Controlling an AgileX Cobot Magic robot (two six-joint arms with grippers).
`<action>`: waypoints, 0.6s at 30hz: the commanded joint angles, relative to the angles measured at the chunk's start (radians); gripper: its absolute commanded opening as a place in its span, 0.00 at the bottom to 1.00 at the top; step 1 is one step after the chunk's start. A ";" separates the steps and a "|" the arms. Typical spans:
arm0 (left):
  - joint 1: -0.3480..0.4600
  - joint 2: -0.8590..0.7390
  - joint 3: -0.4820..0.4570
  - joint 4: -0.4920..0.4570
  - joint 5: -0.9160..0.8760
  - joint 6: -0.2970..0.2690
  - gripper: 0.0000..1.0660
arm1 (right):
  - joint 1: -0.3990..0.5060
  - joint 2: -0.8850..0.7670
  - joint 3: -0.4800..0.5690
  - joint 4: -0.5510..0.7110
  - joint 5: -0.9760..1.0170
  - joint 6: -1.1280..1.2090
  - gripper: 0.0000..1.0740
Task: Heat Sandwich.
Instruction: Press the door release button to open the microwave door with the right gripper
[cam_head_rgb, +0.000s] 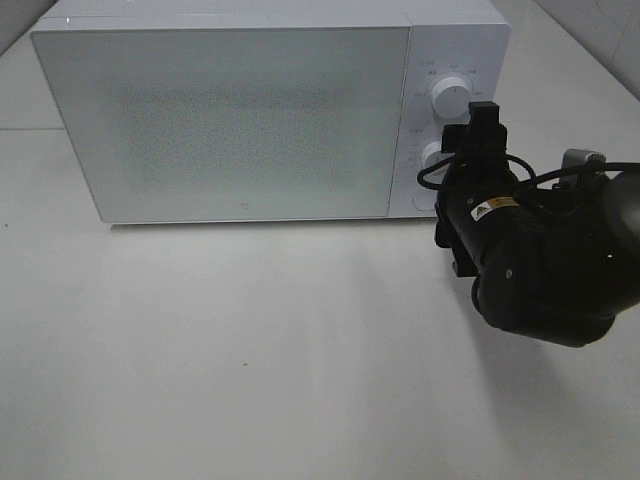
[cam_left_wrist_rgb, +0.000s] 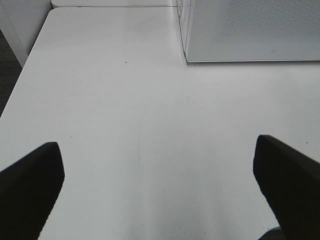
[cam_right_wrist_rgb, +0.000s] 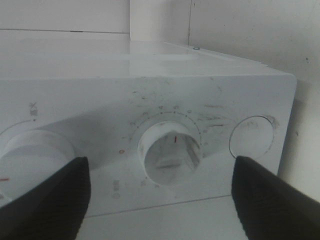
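Right claw (cam_right_wrist_rgb: 160, 197), jaws open, faces microwave (cam_head_rgb: 220, 120) lower knob (cam_right_wrist_rgb: 169, 152) at frame right, likely to set time; left claw (cam_left_wrist_rgb: 160, 190) open, idle over table (cam_left_wrist_rgb: 125, 100).

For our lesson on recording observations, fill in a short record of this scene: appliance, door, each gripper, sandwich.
Appliance: white box-shaped microwave oven on white table
Door: closed
Right gripper: open, lined up with round white lower dial, not gripping it
Left gripper: open, empty, above the table
Sandwich: not visible in any view
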 joint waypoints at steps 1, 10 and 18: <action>-0.004 -0.028 0.006 -0.002 -0.009 0.001 0.92 | 0.002 -0.060 0.031 -0.051 0.071 -0.067 0.71; -0.004 -0.028 0.006 -0.002 -0.009 0.001 0.92 | 0.002 -0.185 0.081 -0.162 0.320 -0.316 0.71; -0.004 -0.028 0.006 -0.002 -0.009 0.001 0.92 | 0.001 -0.291 0.085 -0.218 0.556 -0.654 0.71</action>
